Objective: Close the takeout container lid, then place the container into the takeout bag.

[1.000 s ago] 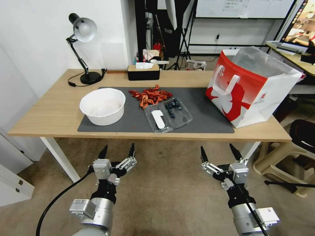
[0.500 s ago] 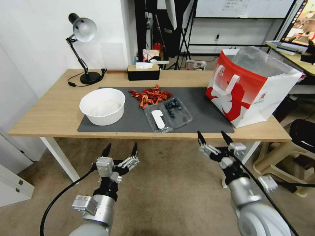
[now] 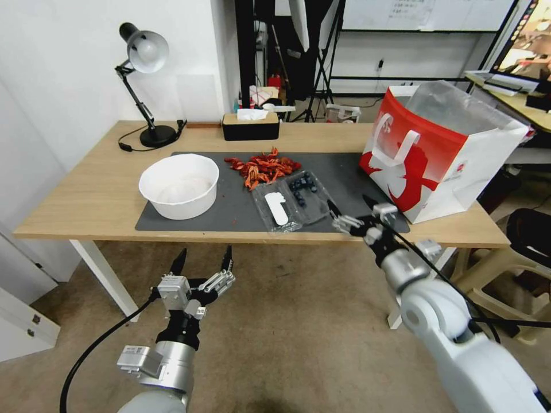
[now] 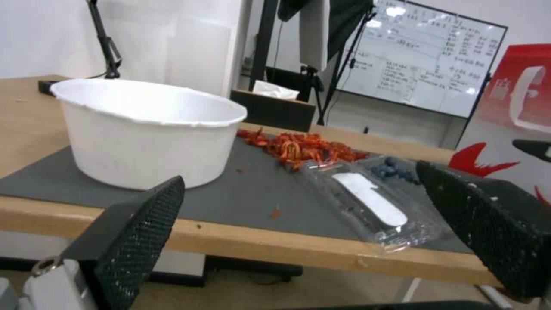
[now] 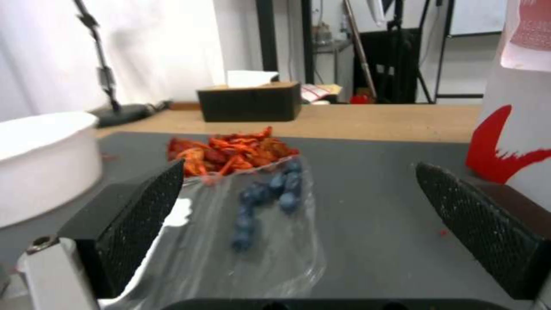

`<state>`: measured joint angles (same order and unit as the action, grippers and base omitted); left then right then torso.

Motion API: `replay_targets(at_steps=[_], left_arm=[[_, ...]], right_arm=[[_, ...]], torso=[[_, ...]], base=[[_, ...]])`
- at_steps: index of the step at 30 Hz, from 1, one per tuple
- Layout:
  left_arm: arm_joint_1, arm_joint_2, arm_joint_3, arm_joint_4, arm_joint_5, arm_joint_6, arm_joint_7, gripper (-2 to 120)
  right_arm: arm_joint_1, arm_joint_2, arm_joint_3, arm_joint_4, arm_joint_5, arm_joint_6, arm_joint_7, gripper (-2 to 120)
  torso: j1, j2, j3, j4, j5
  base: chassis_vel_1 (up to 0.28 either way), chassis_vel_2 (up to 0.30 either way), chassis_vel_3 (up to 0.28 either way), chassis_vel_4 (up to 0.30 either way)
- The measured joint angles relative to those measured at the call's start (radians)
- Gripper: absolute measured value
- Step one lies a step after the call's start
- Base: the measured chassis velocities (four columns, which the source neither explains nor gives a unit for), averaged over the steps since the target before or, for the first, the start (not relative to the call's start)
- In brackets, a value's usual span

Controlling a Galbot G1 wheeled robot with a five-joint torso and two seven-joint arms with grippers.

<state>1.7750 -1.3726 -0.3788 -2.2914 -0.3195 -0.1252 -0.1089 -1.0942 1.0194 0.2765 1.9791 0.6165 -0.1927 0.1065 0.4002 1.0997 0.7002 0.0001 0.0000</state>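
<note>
Where visible, blueberries (image 5: pixel 270 193) w/in takeout container (image 5: pixel 241 241)

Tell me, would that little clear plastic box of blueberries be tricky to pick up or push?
Probably. The small clear plastic clamshell container looks thin and crinkly, so it would likely flex when squeezed. It lies open and flat, its labelled lid spread beside the berries, so that half may flop. The loose dark blueberries could roll or spill if it tilts. It seems light enough to slide on the grey mat.
</note>
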Motion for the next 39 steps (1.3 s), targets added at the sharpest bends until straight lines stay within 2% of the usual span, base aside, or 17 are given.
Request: replay_targets(at_steps=[4,6,7,8,11,12,15,16,19,39], left_arm=[[0.001,-0.008,-0.001,0.007,0.007,-0.005,0.001,100],[0.001,-0.019,0.000,0.011,0.012,-0.006,0.000,100],[0.000,-0.025,0.003,0.016,0.015,-0.009,0.000,100],[0.000,-0.025,0.003,0.016,0.015,-0.009,0.000,100],[-0.001,-0.028,0.004,0.027,0.017,-0.014,-0.001,100],[-0.001,-0.028,0.004,0.027,0.017,-0.014,-0.001,100],[-0.002,-0.026,0.005,0.037,0.015,-0.017,0.000,100],[-0.002,-0.026,0.005,0.037,0.015,-0.017,0.000,100],[-0.005,-0.030,0.007,0.044,0.014,-0.017,-0.001,100],[-0.008,-0.040,0.012,0.071,0.030,-0.032,-0.001,100]], right_arm=[[0.060,-0.013,-0.038,-0.018,0.008,-0.057,0.049,100],[0.109,-0.026,-0.074,-0.028,0.024,-0.133,0.093,100],[0.145,-0.037,-0.101,-0.032,0.042,-0.205,0.138,100],[0.145,-0.037,-0.101,-0.032,0.042,-0.205,0.138,100],[0.214,-0.043,-0.145,-0.036,0.083,-0.341,0.237,100],[0.214,-0.043,-0.145,-0.036,0.083,-0.341,0.237,100],[0.277,-0.043,-0.169,-0.040,0.120,-0.458,0.290,100],[0.277,-0.043,-0.169,-0.040,0.120,-0.458,0.290,100],[0.327,-0.054,-0.189,-0.050,0.146,-0.535,0.312,100],[0.477,-0.065,-0.359,-0.196,0.206,-0.548,0.320,100]], torso=[[0.000,0.000,0.000,0.0000,-0.0001],[0.000,0.000,0.000,-0.0001,0.0001],[0.000,0.000,0.000,0.0000,-0.0001],[0.000,0.000,0.000,0.0000,-0.0001],[0.000,0.000,0.000,-0.0002,0.0000],[0.000,0.000,0.000,-0.0002,0.0000],[0.000,0.000,0.000,0.0000,0.0000],[0.000,0.000,0.000,0.0000,0.0000],[0.000,0.000,0.000,-0.0001,0.0000],[0.000,0.000,0.000,-0.0001,0.0000]], base=[[0.000,0.000,0.000,0.000],[0.000,0.000,0.000,0.000],[0.000,0.000,0.000,0.000],[0.000,0.000,0.000,0.000],[0.000,0.000,0.000,0.000],[0.000,0.000,0.000,0.000],[0.000,0.000,0.000,0.000],[0.000,0.000,0.000,0.000],[0.000,0.000,0.000,0.000],[0.000,0.000,0.000,0.000]])
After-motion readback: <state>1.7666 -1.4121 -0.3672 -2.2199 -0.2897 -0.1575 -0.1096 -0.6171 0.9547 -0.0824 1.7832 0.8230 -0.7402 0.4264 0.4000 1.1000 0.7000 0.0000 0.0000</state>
